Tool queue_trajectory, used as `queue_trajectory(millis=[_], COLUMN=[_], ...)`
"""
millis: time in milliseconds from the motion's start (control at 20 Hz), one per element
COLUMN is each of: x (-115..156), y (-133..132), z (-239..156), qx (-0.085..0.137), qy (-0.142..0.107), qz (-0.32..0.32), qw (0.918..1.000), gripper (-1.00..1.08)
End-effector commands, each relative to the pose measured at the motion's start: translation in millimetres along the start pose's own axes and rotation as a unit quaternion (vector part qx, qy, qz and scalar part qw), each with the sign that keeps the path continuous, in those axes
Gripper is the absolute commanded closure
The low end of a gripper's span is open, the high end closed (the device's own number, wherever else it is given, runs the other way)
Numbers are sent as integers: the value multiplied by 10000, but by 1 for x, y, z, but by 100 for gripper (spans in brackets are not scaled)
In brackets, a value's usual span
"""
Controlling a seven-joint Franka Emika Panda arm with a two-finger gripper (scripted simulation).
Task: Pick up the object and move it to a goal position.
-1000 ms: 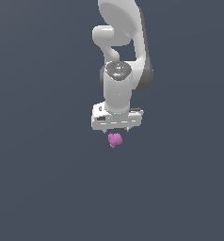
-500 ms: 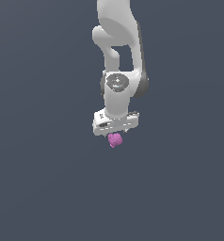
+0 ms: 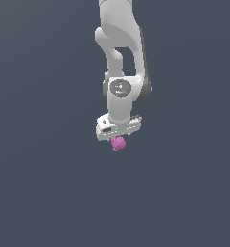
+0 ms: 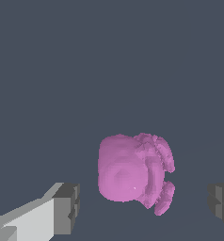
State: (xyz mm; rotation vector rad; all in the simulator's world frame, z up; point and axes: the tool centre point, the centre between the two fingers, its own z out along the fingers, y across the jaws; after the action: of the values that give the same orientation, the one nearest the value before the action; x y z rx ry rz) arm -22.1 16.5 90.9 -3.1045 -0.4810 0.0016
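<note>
The object (image 3: 118,143) is a small lumpy magenta-pink blob on the dark grey floor. In the exterior view it sits directly under my white gripper (image 3: 118,139), which hangs straight down from the arm. In the wrist view the object (image 4: 130,173) lies between the two grey fingertips (image 4: 67,207), with a clear gap on each side. The gripper (image 4: 144,207) is open around the object and does not touch it. In the exterior view the fingers are mostly hidden behind the hand and the blob.
A plain dark grey floor (image 3: 49,193) surrounds the arm on all sides. No other objects, containers or goal marker show in either view.
The gripper has come down a little toward the object. The object has stayed in place.
</note>
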Motion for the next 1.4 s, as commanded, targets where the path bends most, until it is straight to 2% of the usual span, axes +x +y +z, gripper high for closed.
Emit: queue_trajectory(millis=[0,500,750,800,1350], x=[0,-1,0,0,0], y=[0,0,0,0,0], z=[3,44,51,51,50], qx=[0,0,-1,-1,-3], qy=[0,4,5,5,7], qz=[-3,-24,-26,-26,-25], qw=[10000,10000,10000,10000,10000], gripper=[-92,-92,-92,108,108])
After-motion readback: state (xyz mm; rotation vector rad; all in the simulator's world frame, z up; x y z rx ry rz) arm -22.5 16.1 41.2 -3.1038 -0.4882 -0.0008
